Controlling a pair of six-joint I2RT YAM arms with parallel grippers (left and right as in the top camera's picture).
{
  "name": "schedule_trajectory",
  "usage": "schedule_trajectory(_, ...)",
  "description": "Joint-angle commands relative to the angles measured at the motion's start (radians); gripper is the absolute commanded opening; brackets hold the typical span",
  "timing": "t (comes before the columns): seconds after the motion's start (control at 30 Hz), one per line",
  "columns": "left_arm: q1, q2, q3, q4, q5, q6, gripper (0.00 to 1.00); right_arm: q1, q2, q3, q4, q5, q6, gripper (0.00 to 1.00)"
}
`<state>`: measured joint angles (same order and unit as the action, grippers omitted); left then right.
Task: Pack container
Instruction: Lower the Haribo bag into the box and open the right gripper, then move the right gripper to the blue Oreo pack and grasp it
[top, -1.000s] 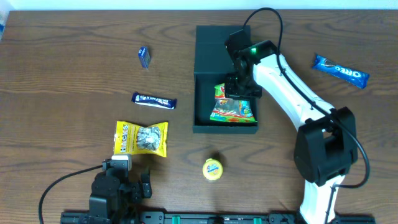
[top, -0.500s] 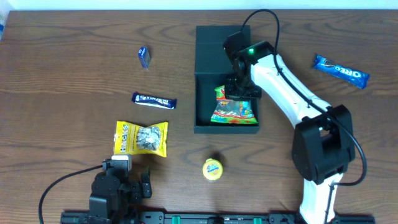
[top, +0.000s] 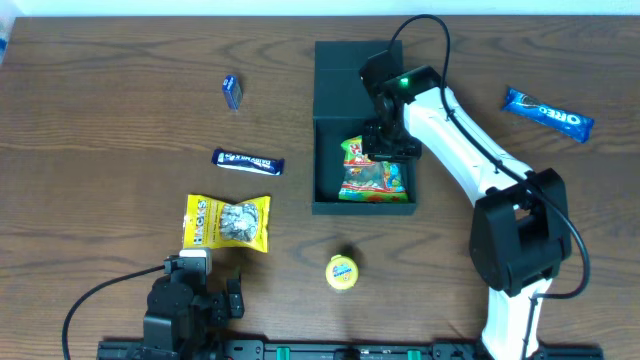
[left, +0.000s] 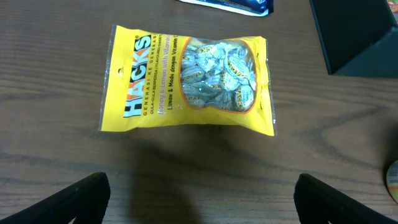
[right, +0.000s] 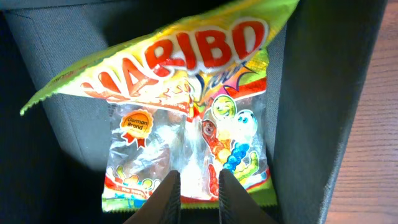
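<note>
A dark brown table, its wood grain running left to right, fills nearly all of the overhead view. Beyond its far edge lies a narrow pale strip, too thin to tell whether it is wall or floor. A small bluish patch cuts in at the far left corner. The light is even, and shadows on the top are short and soft. The left wrist view shows the grain close up with a dull gloss. The right wrist view shows only a warm-lit sliver of the top.
</note>
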<state>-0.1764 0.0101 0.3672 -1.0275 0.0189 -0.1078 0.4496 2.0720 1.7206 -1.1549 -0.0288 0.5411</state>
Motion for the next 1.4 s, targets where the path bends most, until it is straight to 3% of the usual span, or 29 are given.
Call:
schedule_trajectory(0.0,0.006,-0.006,-0.019,-0.049,-0.027,-0.001,0.96,0.014,0.012,0.024,0.0,0.014,0.005,0.21)
schedule_trajectory(0.1,0.006,-0.006,-0.019,-0.049,-0.026,-0.001,0.96,0.017,0.012,0.024,0.003,0.014,0.005,0.21)
schedule_trajectory(0.2,0.006,-0.006,-0.019,-0.049,-0.026,-0.001,0.96,0.017,0.007,0.034,-0.003,0.014,0.004,0.29)
schedule_trajectory(0.3,0.006,-0.006,-0.019,-0.049,-0.026,-0.001,0.96,0.017,-0.023,0.05,-0.023,0.014,-0.007,0.42)
schedule_trajectory(0.43,0.006,-0.006,-0.019,-0.049,-0.026,-0.001,0.96,0.019,-0.114,0.054,-0.039,0.027,-0.078,0.68)
schedule_trajectory(0.63,0.006,-0.006,-0.019,-0.049,-0.026,-0.001,0.96,0.018,-0.279,0.054,-0.159,0.12,-0.358,0.99)
schedule_trajectory(0.83,0.006,-0.006,-0.019,-0.049,-0.026,-0.001,0.96,-0.043,-0.402,0.054,-0.361,0.155,-0.628,0.99)
schedule_trajectory(1.03,0.006,-0.006,-0.019,-0.049,-0.026,-0.001,0.95,-0.193,-0.418,0.054,-0.406,0.299,-0.681,0.99)
schedule_trajectory(1.23,0.006,-0.006,-0.019,-0.049,-0.026,-0.001,0.96,-0.368,-0.382,0.053,-0.24,0.565,-0.8,0.99)
schedule_trajectory(1.37,0.006,-0.006,-0.019,-0.049,-0.026,-0.001,0.96,-0.453,-0.339,0.053,-0.024,0.516,-0.99,0.99)
